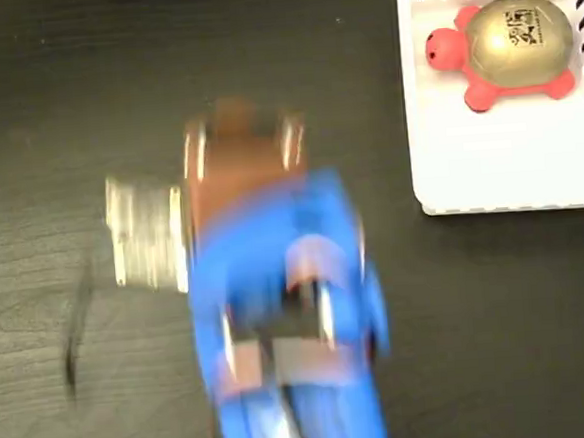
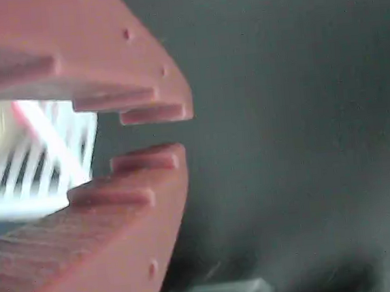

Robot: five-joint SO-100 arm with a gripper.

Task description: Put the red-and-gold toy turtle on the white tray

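- Nearest the lens in the wrist view are my own fingers (image 2: pixel 148 160), two matte terracotta wedges with stepped, ridged inner faces and small round holes along their flanks; the tips of my gripper (image 2: pixel 151 133) stand narrowly apart with nothing between them.
- In the fixed view my arm (image 1: pixel 278 310) is a motion-smeared blue and brown mass over the lower middle of the table (image 1: pixel 44 116), so I cannot tell its fine shape there.
- The table is dark wood with a visible grain, flat and dull.
- Further right, the white tray (image 1: pixel 499 164) sits in the table's upper right corner: smooth, glossy-looking plastic, rounded at its near corner, with black diagonal stripes along its edges.
- The red-and-gold toy turtle (image 1: pixel 506 49) lies on the tray near its far edge, head toward the tray's left edge, well apart from my gripper. Its shell is a shiny gold dome with a black printed square; head and legs are soft-looking coral red.
- I judge the placement done, so the risks lie in my retreat: a fast swing could clip the tray's left edge and jolt it.
- The domed, squishy turtle would likely wobble or slide on that slick surface if the tray were knocked.
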